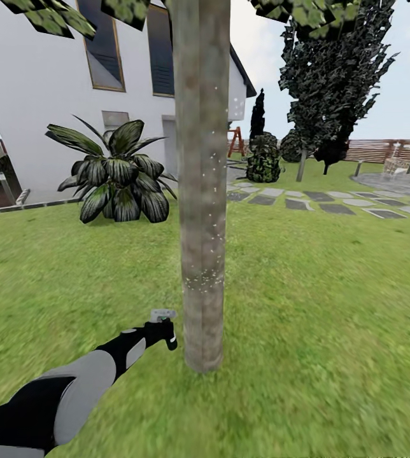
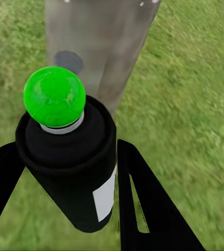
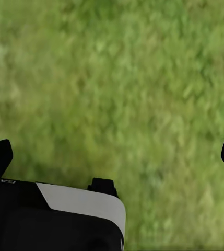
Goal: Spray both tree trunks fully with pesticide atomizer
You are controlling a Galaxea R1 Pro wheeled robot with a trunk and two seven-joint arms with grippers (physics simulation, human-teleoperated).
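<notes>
A straight grey-brown tree trunk rises in the middle of the head view, with green leaves of its crown at the top edge. Fine white pesticide specks dot the bark, thickest in a low band. My left gripper is shut on the pesticide atomizer, held low just left of the trunk's base. In the left wrist view the black bottle with a white label sits between the fingers, topped by a bright green round cap, facing the trunk. My right gripper is open over grass.
A low palm-like plant stands left of the trunk by the white house. Stepping stones cross the lawn at the right. Dark trees, a round bush and a wooden slat fence lie behind.
</notes>
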